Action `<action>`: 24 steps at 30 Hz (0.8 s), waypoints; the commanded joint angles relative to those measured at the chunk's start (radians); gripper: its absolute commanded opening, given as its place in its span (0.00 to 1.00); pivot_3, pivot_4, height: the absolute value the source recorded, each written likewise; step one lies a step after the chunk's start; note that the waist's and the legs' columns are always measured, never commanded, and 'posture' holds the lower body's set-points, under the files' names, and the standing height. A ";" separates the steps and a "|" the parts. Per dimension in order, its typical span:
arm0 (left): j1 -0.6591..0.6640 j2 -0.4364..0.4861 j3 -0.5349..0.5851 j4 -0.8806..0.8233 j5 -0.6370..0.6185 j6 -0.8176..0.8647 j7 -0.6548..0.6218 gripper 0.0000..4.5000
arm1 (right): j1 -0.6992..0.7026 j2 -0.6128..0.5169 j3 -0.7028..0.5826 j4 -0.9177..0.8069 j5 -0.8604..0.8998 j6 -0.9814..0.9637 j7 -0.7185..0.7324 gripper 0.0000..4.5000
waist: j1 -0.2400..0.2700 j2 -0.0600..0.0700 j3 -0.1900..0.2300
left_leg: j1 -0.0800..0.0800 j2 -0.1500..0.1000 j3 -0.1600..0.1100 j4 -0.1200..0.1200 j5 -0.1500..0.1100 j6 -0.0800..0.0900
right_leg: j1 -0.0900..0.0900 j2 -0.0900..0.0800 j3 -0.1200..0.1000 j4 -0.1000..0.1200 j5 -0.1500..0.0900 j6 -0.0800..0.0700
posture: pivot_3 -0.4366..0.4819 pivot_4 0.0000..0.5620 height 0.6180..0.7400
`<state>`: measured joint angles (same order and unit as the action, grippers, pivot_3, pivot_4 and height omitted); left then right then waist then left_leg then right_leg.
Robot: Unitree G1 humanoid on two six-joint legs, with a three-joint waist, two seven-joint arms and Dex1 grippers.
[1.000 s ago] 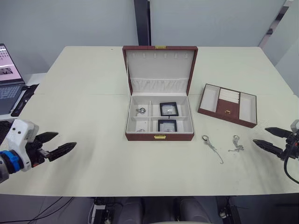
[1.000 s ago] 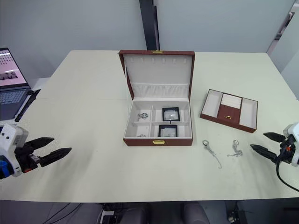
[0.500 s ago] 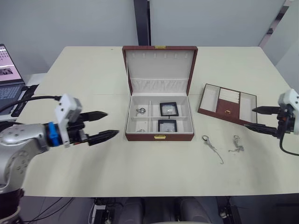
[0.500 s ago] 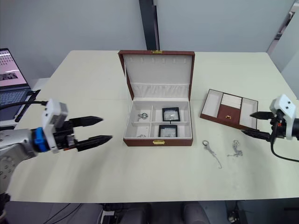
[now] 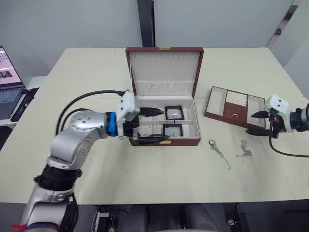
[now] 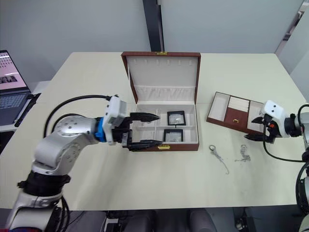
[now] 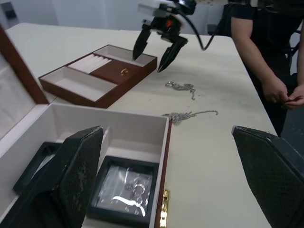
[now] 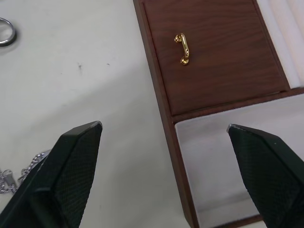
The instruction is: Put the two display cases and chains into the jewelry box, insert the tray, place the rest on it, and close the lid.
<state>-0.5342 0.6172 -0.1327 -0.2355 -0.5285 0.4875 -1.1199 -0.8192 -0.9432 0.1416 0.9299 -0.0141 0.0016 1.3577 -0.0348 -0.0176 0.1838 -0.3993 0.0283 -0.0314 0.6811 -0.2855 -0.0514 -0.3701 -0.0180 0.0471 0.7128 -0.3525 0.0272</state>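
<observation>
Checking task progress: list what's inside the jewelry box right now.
Inside the open jewelry box: two black display cases in the right-hand compartments, one behind the other. The left gripper reaches over the left compartments, hiding their contents. Two chains lie outside on the table.

I can read no text, label, brand, number or sign anywhere; the jewelry box [image 5: 164, 107] and the tray [image 5: 235, 108] carry plain wood grain and gold fittings with no lettering; the laptop [image 5: 8, 79] screen at my left shows content too small to make out.
</observation>
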 commanded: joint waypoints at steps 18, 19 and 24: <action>-0.027 -0.077 0.000 0.051 0.047 -0.107 0.025 1.00 | -0.081 0.034 -0.033 0.175 -0.041 -0.109 -0.018 0.10 | 0.000 0.000 0.000 | 0.000 0.000 0.001 0.000 0.000 -0.001 | 0.000 0.000 0.001 0.000 0.000 0.000 | 0.48 0.27 1.00; -0.029 -0.080 -0.001 0.053 0.048 -0.109 0.025 1.00 | -0.080 0.032 -0.033 0.174 -0.042 -0.110 -0.017 0.04 | 0.000 0.000 0.000 | 0.000 0.000 0.001 0.000 0.000 -0.001 | 0.000 0.000 0.001 0.000 0.000 0.000 | 0.48 0.27 1.00; -0.029 -0.084 -0.003 0.054 0.049 -0.108 0.026 1.00 | -0.081 0.024 -0.042 0.171 -0.034 -0.106 -0.009 0.00 | 0.000 0.000 0.000 | 0.000 0.000 0.001 0.000 0.000 -0.001 | 0.000 0.000 0.001 0.000 0.000 0.000 | 0.48 0.27 1.00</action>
<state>-0.5495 0.5415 -0.1545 -0.1632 -0.4798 0.4007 -1.0994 -0.8769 -0.8954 0.1353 1.1145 -0.0604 -0.0999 1.3438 -0.0346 -0.0175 0.1838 -0.3991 0.0287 -0.0309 0.6812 -0.2851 -0.0521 -0.3702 -0.0183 0.0478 0.7130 -0.3525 0.0272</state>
